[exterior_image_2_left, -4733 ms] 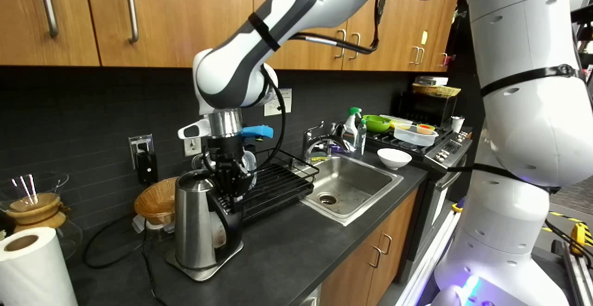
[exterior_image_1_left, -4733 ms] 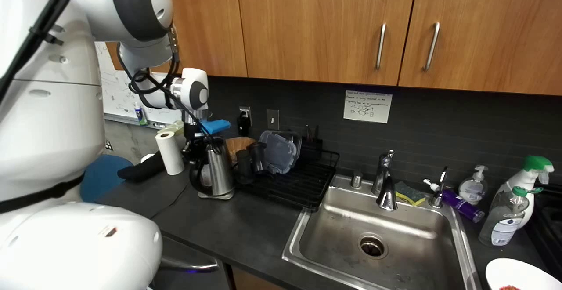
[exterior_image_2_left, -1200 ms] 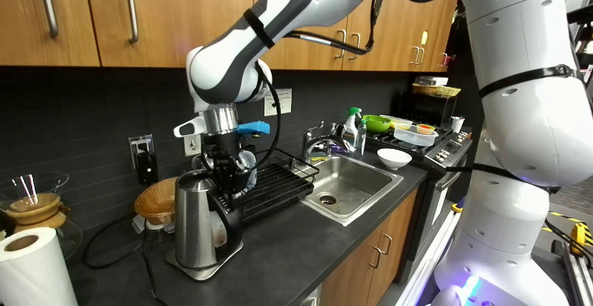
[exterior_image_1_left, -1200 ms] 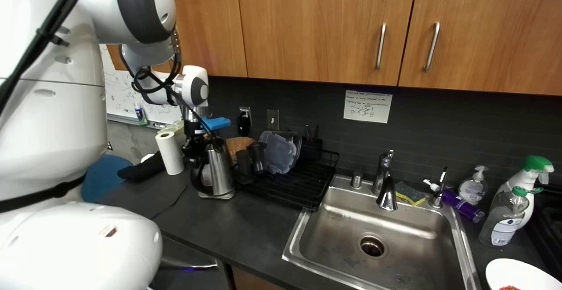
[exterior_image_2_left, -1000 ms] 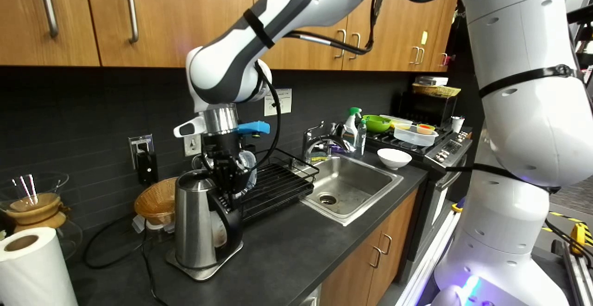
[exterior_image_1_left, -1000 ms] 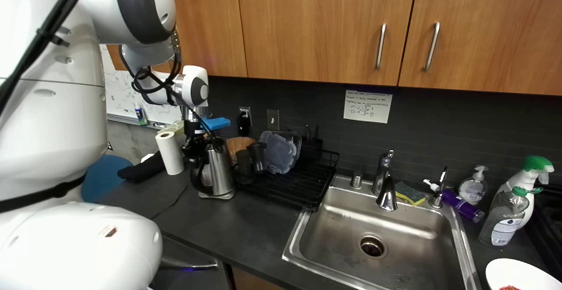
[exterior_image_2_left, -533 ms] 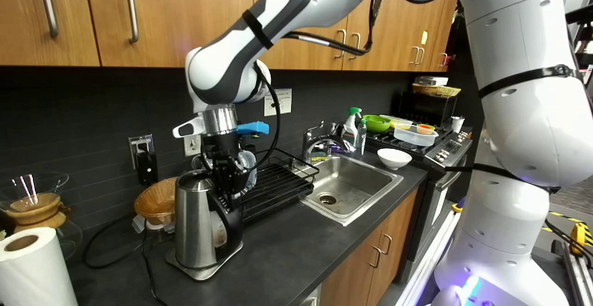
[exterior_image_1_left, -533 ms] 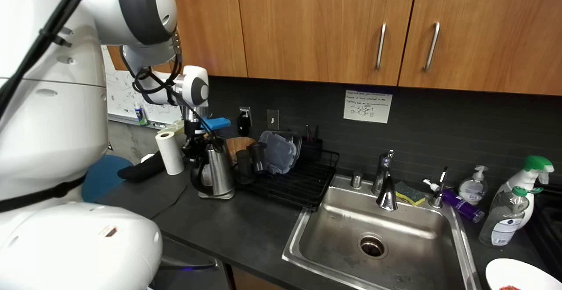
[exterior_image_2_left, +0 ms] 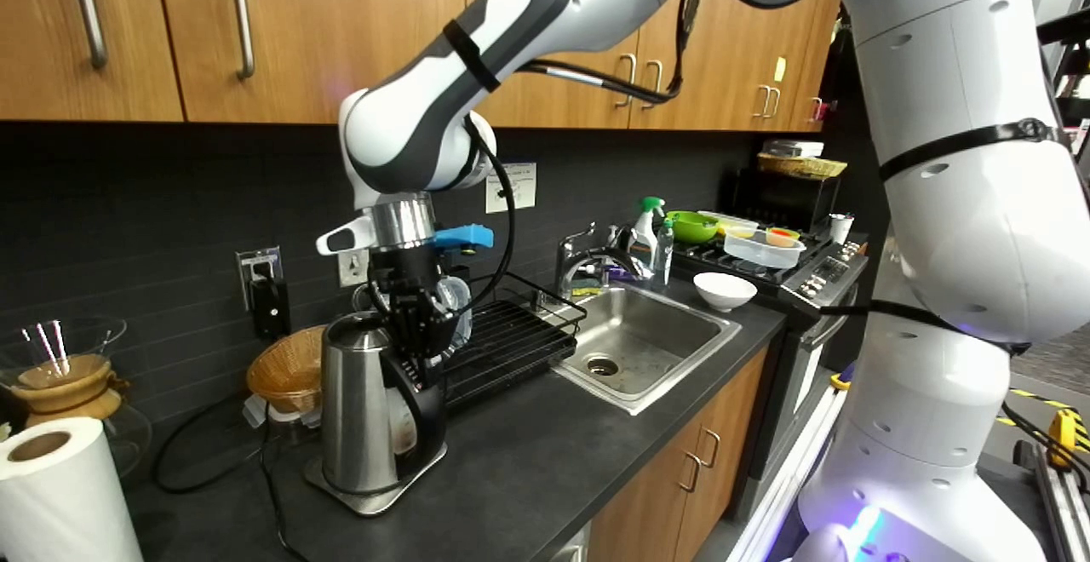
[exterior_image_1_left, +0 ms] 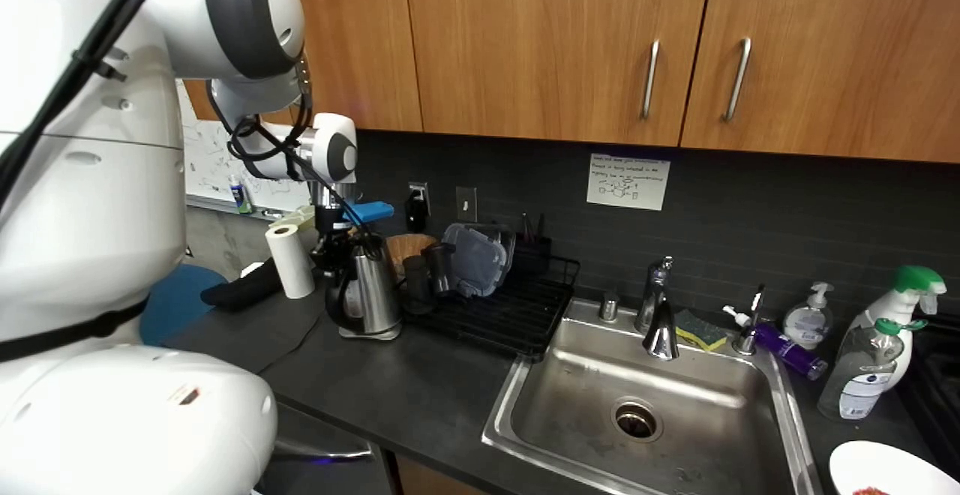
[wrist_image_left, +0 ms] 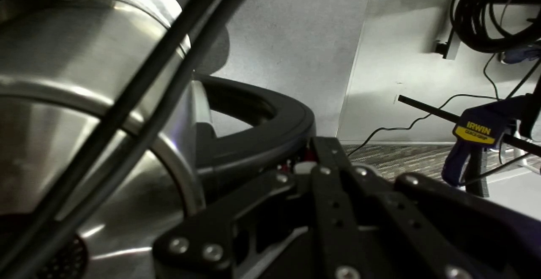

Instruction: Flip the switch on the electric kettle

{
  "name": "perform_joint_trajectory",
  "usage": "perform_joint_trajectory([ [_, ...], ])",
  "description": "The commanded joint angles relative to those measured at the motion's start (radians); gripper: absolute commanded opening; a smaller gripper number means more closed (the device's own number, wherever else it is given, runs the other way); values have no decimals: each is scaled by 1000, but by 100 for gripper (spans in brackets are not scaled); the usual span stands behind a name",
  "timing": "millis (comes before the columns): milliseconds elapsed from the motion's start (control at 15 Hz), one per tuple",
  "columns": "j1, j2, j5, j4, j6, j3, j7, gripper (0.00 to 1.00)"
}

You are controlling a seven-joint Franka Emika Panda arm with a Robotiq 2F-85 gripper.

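The stainless-steel electric kettle (exterior_image_2_left: 353, 413) stands upright on its base plate on the counter. It also shows in an exterior view (exterior_image_1_left: 377, 289) and at the left of the wrist view (wrist_image_left: 158, 201). Its black handle (exterior_image_2_left: 428, 426) faces the counter's front; the handle also shows in the wrist view (wrist_image_left: 270, 137). My gripper (exterior_image_2_left: 419, 349) points down beside the top of the handle. In the wrist view my gripper's fingertips (wrist_image_left: 327, 146) are together, close by the handle's outer edge, with nothing seen between them. Whether they touch the handle I cannot tell. I cannot make out the switch.
A white roll (exterior_image_2_left: 72, 494) and a wicker basket (exterior_image_2_left: 289, 370) stand near the kettle. A black dish rack (exterior_image_2_left: 511, 349) and the sink (exterior_image_2_left: 630, 400) lie beyond it. The power cord (exterior_image_2_left: 272, 494) runs over the counter. Cables (wrist_image_left: 169, 76) cross the wrist view.
Compared with several seconds ago, my arm and gripper have shifted slightly toward the kettle in an exterior view. In the last second they barely move. The kettle stays in place.
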Motion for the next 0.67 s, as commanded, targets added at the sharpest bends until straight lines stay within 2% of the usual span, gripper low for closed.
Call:
perform_joint_trajectory([
  [0,0,22,-8,22,-7,2,-3,0],
  [600,3,-19,12,-5,-21,14,15,0],
])
